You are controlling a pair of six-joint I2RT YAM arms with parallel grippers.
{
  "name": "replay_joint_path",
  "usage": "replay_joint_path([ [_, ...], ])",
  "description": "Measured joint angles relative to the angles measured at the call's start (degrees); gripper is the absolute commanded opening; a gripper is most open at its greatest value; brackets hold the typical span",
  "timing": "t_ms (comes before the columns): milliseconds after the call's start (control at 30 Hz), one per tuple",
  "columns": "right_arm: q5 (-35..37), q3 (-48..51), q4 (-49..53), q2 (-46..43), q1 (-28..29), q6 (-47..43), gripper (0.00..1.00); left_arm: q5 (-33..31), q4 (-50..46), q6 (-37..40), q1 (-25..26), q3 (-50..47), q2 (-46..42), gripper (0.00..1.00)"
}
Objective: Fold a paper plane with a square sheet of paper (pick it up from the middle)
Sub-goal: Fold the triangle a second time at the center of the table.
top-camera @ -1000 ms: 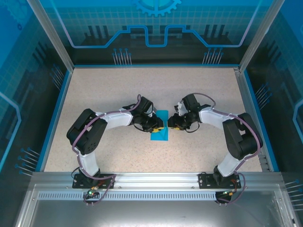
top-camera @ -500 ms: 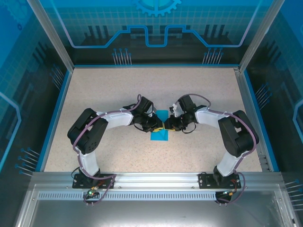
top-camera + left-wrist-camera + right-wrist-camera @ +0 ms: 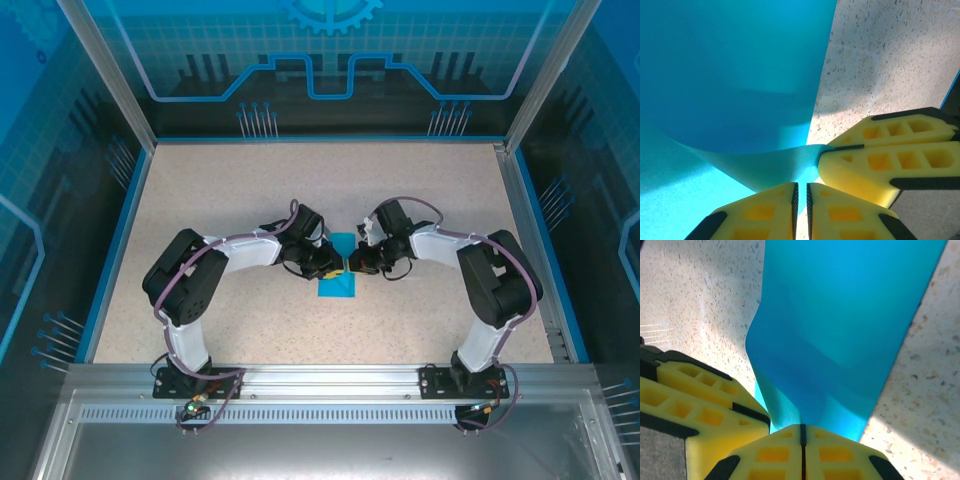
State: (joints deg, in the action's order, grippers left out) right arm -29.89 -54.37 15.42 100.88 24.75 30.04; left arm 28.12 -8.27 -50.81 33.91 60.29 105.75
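The cyan-blue square sheet of paper [image 3: 337, 289] lies at the table's middle, pinched up into a ridge where both grippers meet. My left gripper [image 3: 339, 266] comes in from the left and is part open at the paper's raised middle. In the left wrist view its yellow jaws [image 3: 801, 197] stand slightly apart. My right gripper [image 3: 353, 264] meets it from the right. In the right wrist view [image 3: 802, 434] it is shut tight on the paper [image 3: 840, 315]. The two grippers' fingertips almost touch. No paper plane shape shows.
The speckled beige table [image 3: 220, 200] has a raised blue rim [image 3: 116, 250] on its sides and an aluminium rail [image 3: 320, 381] along the near edge. Clear enclosure walls on metal posts [image 3: 100, 70] stand around it.
My right gripper slid left to meet the left gripper and shut on the paper. The left gripper tightened a little and stayed put. The paper's middle has bunched up between them.
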Motion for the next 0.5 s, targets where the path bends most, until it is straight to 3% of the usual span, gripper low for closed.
replay_joint_path([
  [500, 4.04, -2.64, 2.21, 2.82, 0.00, -2.75, 0.07, 0.02, 0.02, 0.37, -0.04, 2.58, 0.24, 0.15],
])
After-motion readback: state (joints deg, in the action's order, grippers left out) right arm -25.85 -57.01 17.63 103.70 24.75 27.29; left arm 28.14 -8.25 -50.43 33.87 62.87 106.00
